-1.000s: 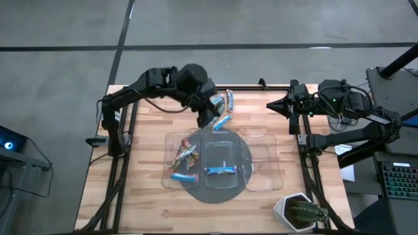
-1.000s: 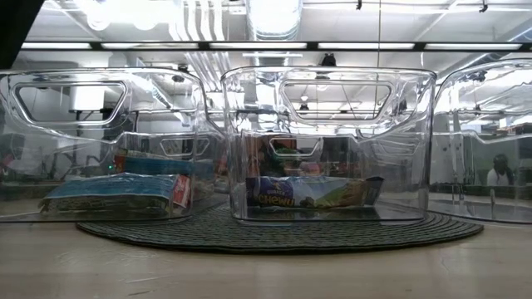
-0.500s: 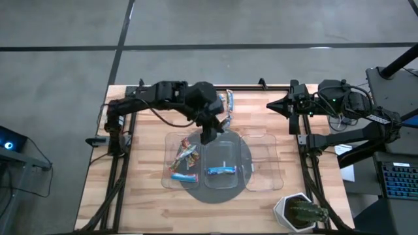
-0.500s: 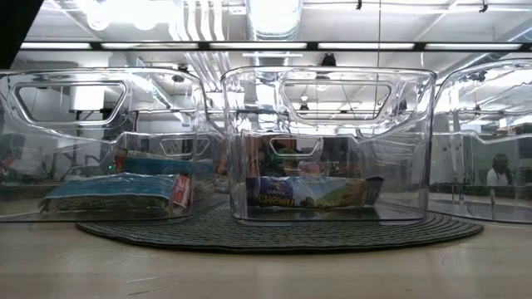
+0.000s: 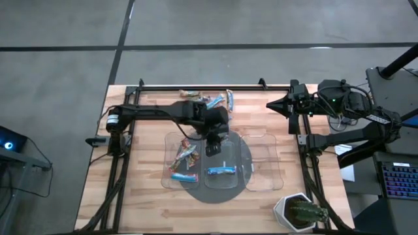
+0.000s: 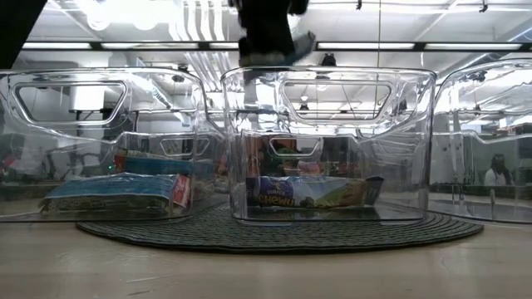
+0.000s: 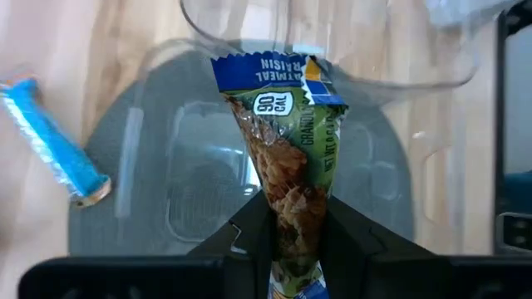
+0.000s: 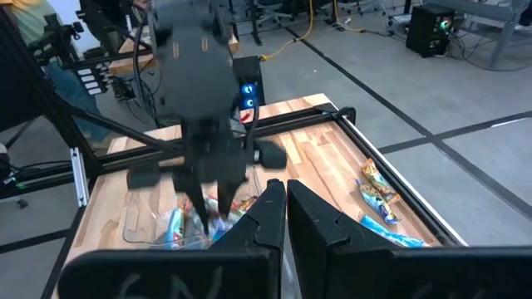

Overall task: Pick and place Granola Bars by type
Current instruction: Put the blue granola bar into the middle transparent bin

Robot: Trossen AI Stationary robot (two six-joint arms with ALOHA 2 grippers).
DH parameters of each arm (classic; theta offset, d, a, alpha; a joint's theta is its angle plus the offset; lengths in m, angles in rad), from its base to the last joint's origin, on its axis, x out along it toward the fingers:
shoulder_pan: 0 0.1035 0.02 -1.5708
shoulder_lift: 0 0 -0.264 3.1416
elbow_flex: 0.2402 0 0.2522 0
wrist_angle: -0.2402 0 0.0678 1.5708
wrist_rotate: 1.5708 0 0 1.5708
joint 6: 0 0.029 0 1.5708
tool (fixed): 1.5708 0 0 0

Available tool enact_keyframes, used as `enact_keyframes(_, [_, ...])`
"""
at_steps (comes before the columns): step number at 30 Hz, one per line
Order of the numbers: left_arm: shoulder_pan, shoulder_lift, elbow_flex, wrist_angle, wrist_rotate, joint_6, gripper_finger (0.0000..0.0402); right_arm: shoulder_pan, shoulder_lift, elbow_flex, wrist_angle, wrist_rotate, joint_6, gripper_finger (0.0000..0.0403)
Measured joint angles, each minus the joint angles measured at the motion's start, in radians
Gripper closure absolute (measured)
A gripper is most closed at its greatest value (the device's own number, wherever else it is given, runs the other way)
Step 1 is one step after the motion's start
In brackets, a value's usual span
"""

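My left gripper (image 5: 214, 136) hangs over the far end of the middle clear tray (image 5: 223, 149), shut on a green-and-blue granola bar (image 7: 287, 141). In the low view the left gripper (image 6: 270, 37) shows above that tray's rim. The middle tray holds one blue bar (image 5: 221, 171), lying flat on its floor. Several bars (image 5: 184, 158) lie in the left tray. Loose bars (image 5: 214, 100) rest on the wood by the far edge. My right gripper (image 8: 279, 208) waits shut at the table's right, up high. My left gripper pinches the granola bar between its two fingers (image 7: 249, 237) near one end (image 7: 293, 228). The fingers slant steeply down from the table's left. The bar runs on along them, its free crimped end (image 7: 270, 71) farthest out, lifted clear above the tray.
A round dark mat (image 5: 245, 179) lies under the trays, and the right tray (image 5: 264, 166) has nothing in it. One bright blue bar (image 7: 51, 141) lies on the wood at the mat's edge. A potted plant (image 5: 300, 212) stands at the near right corner.
My left gripper has carried the bar from the loose bars by the far edge toward the near edge and down, tipping more steeply, until it stands over the middle tray. It has come into the low view from above. The right arm has kept still.
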Motion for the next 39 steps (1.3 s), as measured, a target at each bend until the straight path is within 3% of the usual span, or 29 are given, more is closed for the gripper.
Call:
enact_keyframes(6, [-0.007,0.0,-0.119,0.141,0.007,0.057,0.0351,0.0,0.0,0.0,0.0,0.008,0.0,0.0394])
enact_keyframes(16, [-0.008,0.002,-0.183,0.231,0.079,0.114,0.0356,0.0,0.0,0.0,0.0,0.015,0.0,0.0394])
enact_keyframes(20, [-0.008,0.002,-0.186,0.232,0.077,0.115,0.0344,0.0,0.0,0.0,0.0,0.015,0.0,0.0394])
enact_keyframes(29, [-0.011,0.002,-0.184,0.232,0.075,0.113,0.0279,0.0,0.0,0.0,0.0,0.015,0.004,0.0394])
enact_keyframes(39, [-0.003,0.002,-0.054,0.192,0.07,0.097,0.0282,0.0,0.0,0.0,0.0,0.015,0.008,0.0394])
